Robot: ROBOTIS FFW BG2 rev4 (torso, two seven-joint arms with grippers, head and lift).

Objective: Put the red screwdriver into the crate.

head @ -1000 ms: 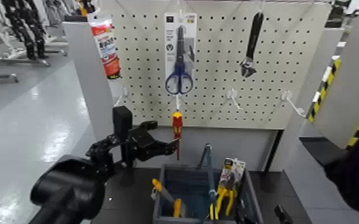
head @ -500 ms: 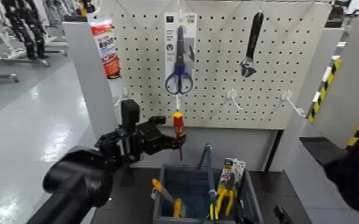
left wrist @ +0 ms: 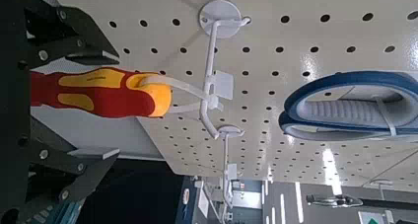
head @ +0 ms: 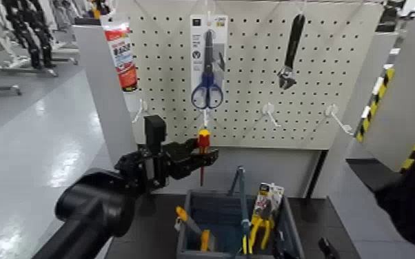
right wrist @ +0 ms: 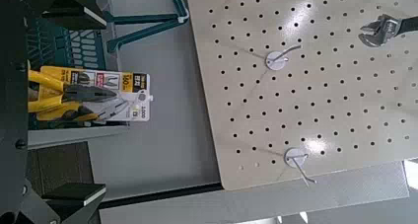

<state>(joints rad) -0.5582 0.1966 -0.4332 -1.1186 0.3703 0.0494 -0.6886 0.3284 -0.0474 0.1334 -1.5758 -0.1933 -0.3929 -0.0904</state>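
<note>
Jaws of the black left gripper (head: 205,150) have come in toward the slim screwdriver with its red handle and yellow band (head: 203,141), and they now stand on either side of it. A moment ago the gripper was farther from the pegboard; it now works closer in, around the handle. The left wrist view shows the 2 fingers apart, with space between each of them and the handle, so nothing is clamped yet. The screwdriver hangs below the blue-handled scissors (head: 207,96), a white loop (left wrist: 187,89) running from its butt toward the white metal hook (left wrist: 210,71) on the pegboard (head: 162,83). Its shaft points down and leans slightly, where it hung nearly straight before. That change makes this the grasping step, I judge: the approach looks done, but the task is still in its early part. Next, the fingers need to close firmly on the handle, then ease the loop off the hook's end — a straight downward pull would probably snag it. The blue-grey plastic crate (head: 214,195) waits below, already holding an orange-yellow-handled tool (head: 206,239) and yellow-handled pliers on a card (head: 262,231); its tall loop handle (head: 243,200) could get in the way of the drop. The right gripper (right wrist: 102,106) is idle near the crate, its 2 fingers spread.
</note>
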